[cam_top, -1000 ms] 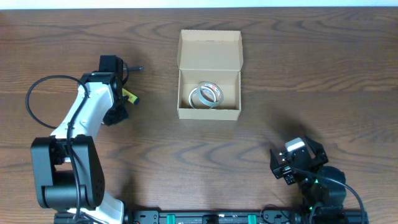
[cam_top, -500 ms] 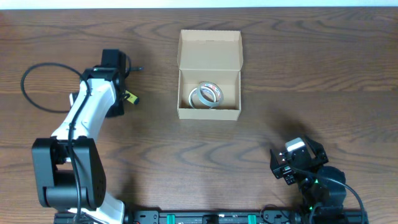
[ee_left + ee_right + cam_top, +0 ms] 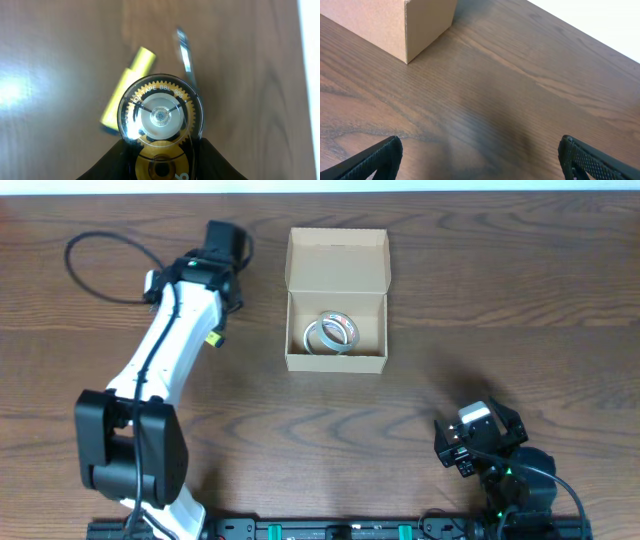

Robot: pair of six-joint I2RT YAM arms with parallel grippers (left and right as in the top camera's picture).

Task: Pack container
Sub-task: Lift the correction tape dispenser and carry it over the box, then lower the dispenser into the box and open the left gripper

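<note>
The container (image 3: 335, 362) is a light-tan cardboard box standing open at the table's middle back, with its lid flap (image 3: 337, 259) standing up at the back. Two tape rolls (image 3: 331, 332) lie inside. My left gripper (image 3: 224, 242) is left of the box's lid. In the left wrist view it (image 3: 160, 152) is shut on a clear round tape dispenser (image 3: 160, 115) with gear wheels inside. My right gripper (image 3: 478, 438) rests at the front right, open and empty (image 3: 480, 155). The box's corner (image 3: 415, 25) shows in the right wrist view.
A small yellow stick-shaped thing (image 3: 213, 337) lies on the table beside my left arm. It also shows blurred beyond the dispenser (image 3: 127, 87), with a thin silver piece (image 3: 185, 55) near it. A black cable (image 3: 100, 250) loops at the back left.
My left arm has swung up and to the right, from beside the yellow thing to near the box's lid, with the dispenser held. The right arm has not moved.
</note>
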